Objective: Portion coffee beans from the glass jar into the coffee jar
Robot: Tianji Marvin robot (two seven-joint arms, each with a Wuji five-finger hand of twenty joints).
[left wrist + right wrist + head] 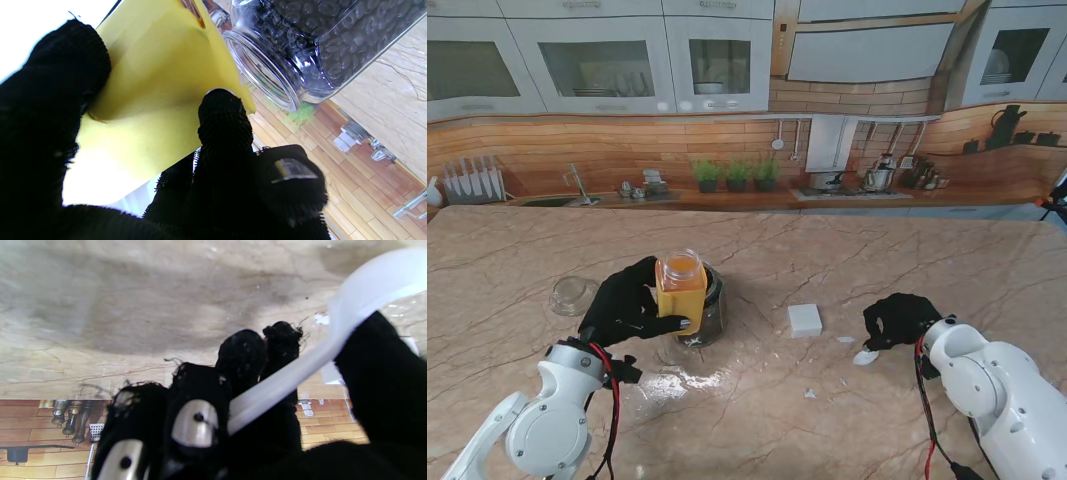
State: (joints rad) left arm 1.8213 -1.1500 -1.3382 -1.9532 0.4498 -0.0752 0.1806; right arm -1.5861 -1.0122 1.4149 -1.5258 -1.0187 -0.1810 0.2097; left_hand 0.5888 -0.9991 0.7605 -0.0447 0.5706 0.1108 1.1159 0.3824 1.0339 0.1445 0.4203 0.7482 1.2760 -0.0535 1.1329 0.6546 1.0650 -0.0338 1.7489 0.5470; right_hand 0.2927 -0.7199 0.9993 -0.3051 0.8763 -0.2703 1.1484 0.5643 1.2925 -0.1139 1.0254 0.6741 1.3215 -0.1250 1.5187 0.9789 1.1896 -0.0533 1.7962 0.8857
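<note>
The worktop [847, 250] is pale marble with brown veins, lit brightly and shining wet near the left robot hand [627, 303]. Far beyond both robot hands stands a printed kitchen backdrop [727, 130]: grey glass-front cabinets [597, 60] along the top, wood-plank wall under them, a knife rack [472, 180] far left, three green herb pots [737, 172] in the middle, a stove with pots [857, 180] toward the right.
</note>
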